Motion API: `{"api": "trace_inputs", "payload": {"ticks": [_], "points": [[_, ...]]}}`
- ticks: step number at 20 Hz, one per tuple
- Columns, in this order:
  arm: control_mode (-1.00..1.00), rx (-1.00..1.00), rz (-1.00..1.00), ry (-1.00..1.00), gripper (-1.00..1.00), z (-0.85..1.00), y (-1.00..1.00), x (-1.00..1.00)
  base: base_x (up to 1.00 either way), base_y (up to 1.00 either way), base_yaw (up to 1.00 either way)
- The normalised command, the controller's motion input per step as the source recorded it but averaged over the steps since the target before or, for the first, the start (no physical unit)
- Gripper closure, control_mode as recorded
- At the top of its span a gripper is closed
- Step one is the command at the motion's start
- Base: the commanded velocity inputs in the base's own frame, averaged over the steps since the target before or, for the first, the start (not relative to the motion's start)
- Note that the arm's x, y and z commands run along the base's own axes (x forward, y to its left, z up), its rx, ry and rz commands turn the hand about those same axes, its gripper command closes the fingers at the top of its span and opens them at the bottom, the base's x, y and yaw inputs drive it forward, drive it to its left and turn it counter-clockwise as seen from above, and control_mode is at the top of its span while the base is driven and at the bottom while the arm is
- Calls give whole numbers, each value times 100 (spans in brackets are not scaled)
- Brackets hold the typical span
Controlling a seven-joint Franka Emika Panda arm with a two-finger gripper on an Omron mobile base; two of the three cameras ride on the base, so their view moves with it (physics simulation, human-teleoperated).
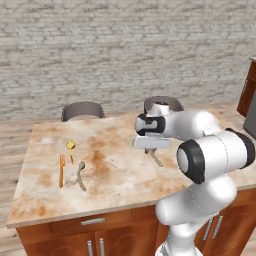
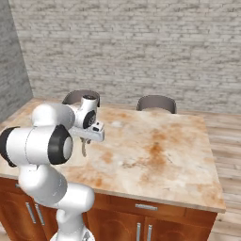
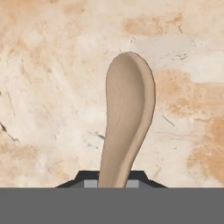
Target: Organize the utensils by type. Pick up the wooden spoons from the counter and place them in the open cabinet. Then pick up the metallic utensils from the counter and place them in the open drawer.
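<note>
One wooden spoon (image 3: 127, 127) is in the gripper (image 3: 114, 178), and that's the story right now: in the hand view the jaws are pinching the handle down at 6 o'clock, with the pale bowl running up toward 12 over the marbled tabletop (image 3: 43, 65). From the left base view the gripper (image 1: 151, 150) sits low over the tabletop (image 1: 115, 175), and the spoon (image 1: 157, 160) pokes out beneath it toward 5 o'clock; whether it has cleared the surface I can't tell. The right base view has the same gripper (image 2: 86, 140) at about 9 o'clock of the tabletop (image 2: 155, 155).

So by my reading we're in the first half of the job: a wooden spoon gripped, cabinet delivery not yet made. Next move, I'd say, is a clean lift straight up, then a carry to the open cabinet.

Now the count. Off at 9 o'clock of the gripper in the left base view lie three more utensils, close together: an orange utensil (image 1: 62, 170), a small spoon with a golden bowl (image 1: 70, 148) just beside it, and a brownish spoon (image 1: 80, 176) at 5 o'clock of that. Two chairs (image 1: 83, 110) stand at the far edge, at 12 o'clock.
</note>
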Motion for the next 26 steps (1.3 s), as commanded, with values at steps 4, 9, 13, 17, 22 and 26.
{"api": "trace_inputs", "payload": {"ticks": [4,9,13,17,22,26], "points": [[-100,0,-2,2,100,85,0,-31,0,0,0],[-100,0,0,1,100,68,0,-29,0,0,0],[-100,0,-1,0,100,58,0,-28,0,0,0],[-100,0,0,0,100,37,-4,-35,0,0,0],[-100,0,0,-3,100,41,-1,-30,0,0,0],[-100,0,0,0,100,18,0,-11,0,0,0]]}}
